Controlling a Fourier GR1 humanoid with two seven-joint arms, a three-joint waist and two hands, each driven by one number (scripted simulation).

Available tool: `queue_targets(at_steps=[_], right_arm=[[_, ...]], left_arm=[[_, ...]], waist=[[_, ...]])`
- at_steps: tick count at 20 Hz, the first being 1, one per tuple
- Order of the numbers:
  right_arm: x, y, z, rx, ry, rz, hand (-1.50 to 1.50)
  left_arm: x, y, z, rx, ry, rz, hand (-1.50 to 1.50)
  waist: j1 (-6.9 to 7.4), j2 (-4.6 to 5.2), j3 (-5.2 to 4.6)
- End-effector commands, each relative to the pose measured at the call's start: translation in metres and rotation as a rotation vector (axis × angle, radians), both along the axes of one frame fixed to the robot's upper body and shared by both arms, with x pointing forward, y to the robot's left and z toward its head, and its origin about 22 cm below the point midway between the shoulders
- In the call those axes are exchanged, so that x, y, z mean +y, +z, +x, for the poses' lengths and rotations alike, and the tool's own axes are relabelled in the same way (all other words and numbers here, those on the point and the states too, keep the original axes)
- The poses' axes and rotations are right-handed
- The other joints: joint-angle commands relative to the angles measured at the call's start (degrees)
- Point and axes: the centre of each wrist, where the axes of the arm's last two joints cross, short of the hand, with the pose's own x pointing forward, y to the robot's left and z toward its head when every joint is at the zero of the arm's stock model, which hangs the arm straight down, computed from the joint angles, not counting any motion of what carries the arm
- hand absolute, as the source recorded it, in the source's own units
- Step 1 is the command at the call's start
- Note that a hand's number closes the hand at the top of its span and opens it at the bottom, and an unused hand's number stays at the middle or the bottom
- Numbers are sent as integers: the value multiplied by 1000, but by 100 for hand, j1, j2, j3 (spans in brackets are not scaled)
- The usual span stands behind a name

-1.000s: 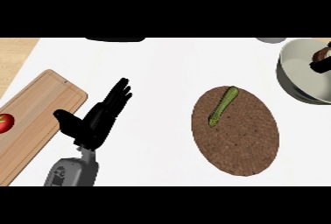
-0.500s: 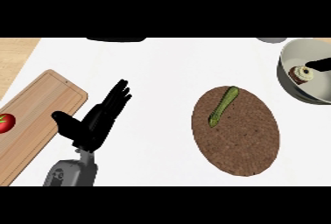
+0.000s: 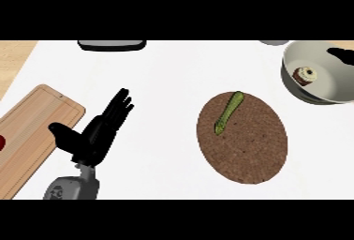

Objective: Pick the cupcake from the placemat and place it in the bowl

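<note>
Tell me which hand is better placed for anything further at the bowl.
Right. The right hand shows at the right rim of the bowl, where the cupcake lies inside. The left hand rests open beside the cutting board, across the placemat.

The left hand [image 3: 97,131] shows at the lower left on its grey forearm, open and resting with fingers straight and pointing up and to the right and thumb spread out to the left, while only a dark tip of the right hand [image 3: 342,55] shows at the upper right edge.
</note>
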Motion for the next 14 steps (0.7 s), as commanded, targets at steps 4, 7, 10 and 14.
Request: queue_targets(at_steps=[4, 7, 10, 14], right_arm=[[-5, -26, -34, -209, 146, 89, -150], [14, -41, -50, -237, 175, 54, -150], [21, -82, -84, -232, 221, 72, -150], [20, -113, -141, -192, 247, 23, 150]], left_arm=[[15, -7, -1, 27, 79, 15, 0], [23, -6, -11, 34, 55, 10, 0], [16, -23, -17, 53, 106, 22, 0], [18, -16, -19, 47, 128, 9, 0]], waist=[[-388, -131, -30], [-400, -173, -41], [-590, -200, -46], [-710, -220, -52]])
